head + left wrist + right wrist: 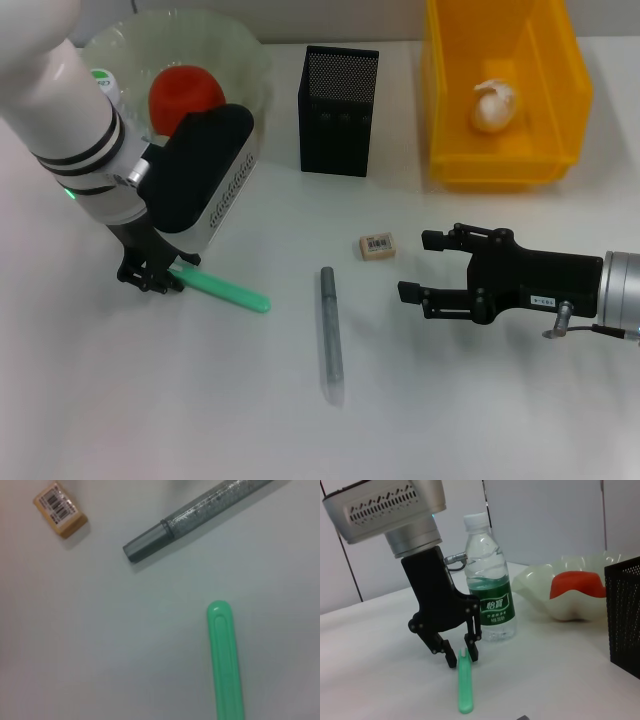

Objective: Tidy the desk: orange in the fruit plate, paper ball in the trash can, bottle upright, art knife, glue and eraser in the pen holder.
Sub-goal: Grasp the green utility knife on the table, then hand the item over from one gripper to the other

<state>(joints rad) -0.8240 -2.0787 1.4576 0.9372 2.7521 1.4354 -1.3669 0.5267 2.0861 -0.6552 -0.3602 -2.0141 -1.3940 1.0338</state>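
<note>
Orange [185,95] in fruit plate [250,60], paper ball [494,105] in trash can [440,120], bottle [489,587] upright. My left gripper [460,652] jaws straddle green art knife [228,291], not clamped yet; right gripper [415,267] released nr eraser [377,245]. Glue [330,335], eraser left on surface, pen holder [337,110] w/o them.

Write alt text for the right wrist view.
The left gripper stands over one end of a green art knife lying on the white desk, fingers straddling it. Behind stand an upright water bottle, a fruit plate holding an orange, and the pen holder.

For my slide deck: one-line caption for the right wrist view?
Left gripper straddles the green art knife's end beside the upright bottle.
</note>
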